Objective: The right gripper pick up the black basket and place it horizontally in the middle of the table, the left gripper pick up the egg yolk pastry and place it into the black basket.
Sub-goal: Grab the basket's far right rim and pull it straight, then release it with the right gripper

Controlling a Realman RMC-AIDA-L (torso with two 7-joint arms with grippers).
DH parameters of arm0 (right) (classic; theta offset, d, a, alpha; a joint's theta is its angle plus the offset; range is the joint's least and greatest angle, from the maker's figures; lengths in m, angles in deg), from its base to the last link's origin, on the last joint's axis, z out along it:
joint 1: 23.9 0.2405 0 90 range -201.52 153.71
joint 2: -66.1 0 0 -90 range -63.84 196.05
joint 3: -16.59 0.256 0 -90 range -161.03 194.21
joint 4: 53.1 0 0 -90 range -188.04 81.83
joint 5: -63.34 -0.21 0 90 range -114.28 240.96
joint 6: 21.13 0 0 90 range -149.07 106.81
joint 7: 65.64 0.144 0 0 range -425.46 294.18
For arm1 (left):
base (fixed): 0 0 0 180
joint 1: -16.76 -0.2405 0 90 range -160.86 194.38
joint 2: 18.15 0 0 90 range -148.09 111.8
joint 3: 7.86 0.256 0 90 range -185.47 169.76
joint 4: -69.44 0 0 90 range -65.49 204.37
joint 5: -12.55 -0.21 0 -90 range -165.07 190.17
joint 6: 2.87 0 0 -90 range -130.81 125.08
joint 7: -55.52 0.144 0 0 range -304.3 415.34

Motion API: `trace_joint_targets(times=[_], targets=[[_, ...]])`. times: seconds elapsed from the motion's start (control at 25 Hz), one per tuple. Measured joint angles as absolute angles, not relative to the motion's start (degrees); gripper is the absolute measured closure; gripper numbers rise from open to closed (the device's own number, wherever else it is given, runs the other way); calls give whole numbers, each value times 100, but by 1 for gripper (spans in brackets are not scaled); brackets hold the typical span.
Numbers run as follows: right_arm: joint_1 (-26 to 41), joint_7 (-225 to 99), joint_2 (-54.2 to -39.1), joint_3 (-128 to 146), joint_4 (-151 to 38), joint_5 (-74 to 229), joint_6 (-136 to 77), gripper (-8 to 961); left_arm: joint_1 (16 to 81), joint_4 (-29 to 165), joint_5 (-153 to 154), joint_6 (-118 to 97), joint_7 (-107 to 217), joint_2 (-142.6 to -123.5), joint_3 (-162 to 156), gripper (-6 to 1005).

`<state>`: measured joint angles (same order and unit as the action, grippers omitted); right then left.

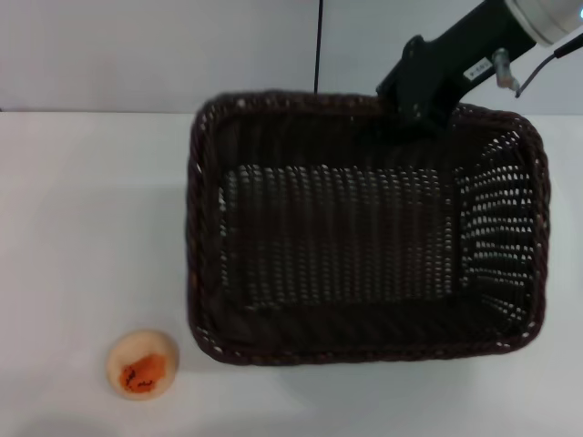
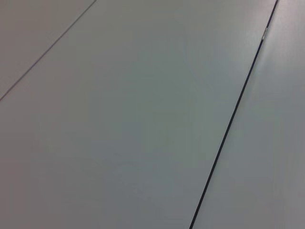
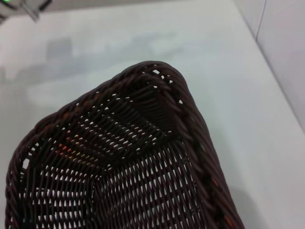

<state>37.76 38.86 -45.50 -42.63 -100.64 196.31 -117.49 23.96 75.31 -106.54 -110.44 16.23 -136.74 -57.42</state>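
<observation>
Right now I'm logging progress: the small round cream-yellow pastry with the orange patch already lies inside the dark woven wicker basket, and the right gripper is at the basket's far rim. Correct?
Not quite. The head view shows the small round cream-yellow pastry on the white table, outside the dark woven wicker basket, off its near left corner. The right gripper is indeed at the far rim.

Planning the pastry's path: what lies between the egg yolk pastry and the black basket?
Nothing: in the head view only a bare strip of the table separates the egg yolk pastry from the black basket.
</observation>
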Motion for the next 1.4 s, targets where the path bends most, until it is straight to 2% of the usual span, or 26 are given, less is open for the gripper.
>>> trace_joint_targets(times=[0.68, 1.24, 1.4], targets=[[3931, 3737, -4723, -4380, -9670, 20254, -11363, 798, 2389, 7533, -10654, -11062, 1499, -13662, -5533, 349], [3891, 3436, -4772, -4388, -9656, 20274, -11238, 797, 2380, 7541, -10654, -11084, 1488, -13681, -5348, 354], [3879, 3424, -4778, -4388, -9640, 20274, -11168, 743, 2379, 7547, -10654, -11088, 1484, -13681, -5300, 356]])
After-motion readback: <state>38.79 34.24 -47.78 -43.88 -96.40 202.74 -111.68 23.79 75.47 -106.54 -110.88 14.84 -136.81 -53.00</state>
